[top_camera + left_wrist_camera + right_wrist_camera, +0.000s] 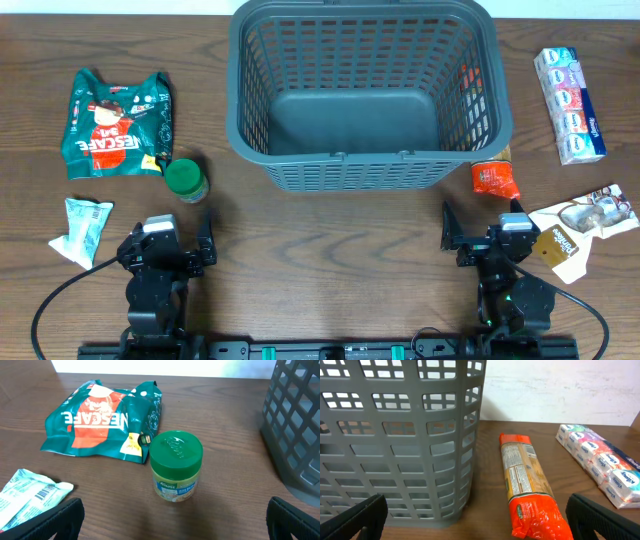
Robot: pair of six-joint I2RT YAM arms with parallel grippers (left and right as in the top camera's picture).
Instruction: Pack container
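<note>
The large dark grey basket (370, 95) stands empty at the back middle of the table; its lattice wall fills the left of the right wrist view (400, 440) and its corner shows in the left wrist view (295, 425). My left gripper (168, 250) is open and empty near the front edge, in front of a green-lidded jar (185, 180) (176, 466). My right gripper (488, 240) is open and empty, just short of an orange packet (495, 178) (530, 485) lying beside the basket's right wall.
A green Nescafe bag (118, 122) (107, 417) lies at the far left, a small pale green sachet (82, 228) (30, 495) at the front left. A tissue multipack (568, 90) (600, 462) lies at the far right, a white card packet (585, 225) at the front right.
</note>
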